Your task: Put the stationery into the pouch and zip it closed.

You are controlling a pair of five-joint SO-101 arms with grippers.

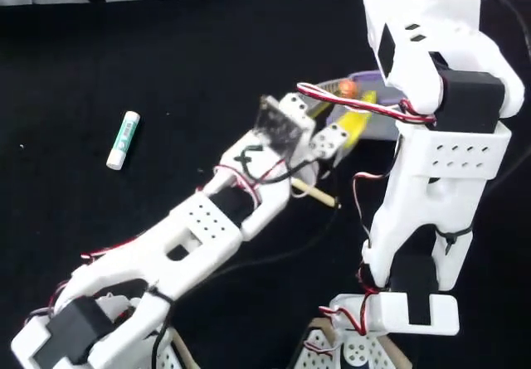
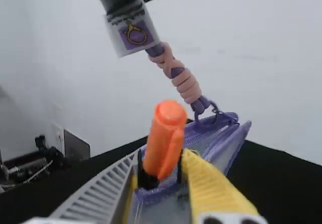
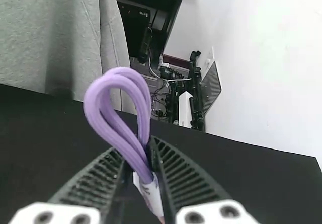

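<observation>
The purple pouch (image 1: pixel 371 80) hangs above the back right of the black table, partly hidden by the right arm (image 1: pixel 440 95). My left gripper (image 2: pixel 161 178) is opening around an orange marker (image 2: pixel 163 136), whose tip is down at the pouch's open mouth (image 2: pixel 221 133). In the high view the marker (image 1: pixel 347 89) shows by the yellow finger (image 1: pixel 357 124). A coiled purple and pink cord (image 2: pixel 181 80) rises from the pouch to a tag (image 2: pixel 132 32). My right gripper (image 3: pixel 146 176) is shut on the cord's purple loop (image 3: pixel 118 108), held above the table.
A white and green glue stick (image 1: pixel 123 139) lies on the table's left part. A wooden pencil (image 1: pixel 315 193) rests under the left arm's wrist. Red and black cables hang between the two arms.
</observation>
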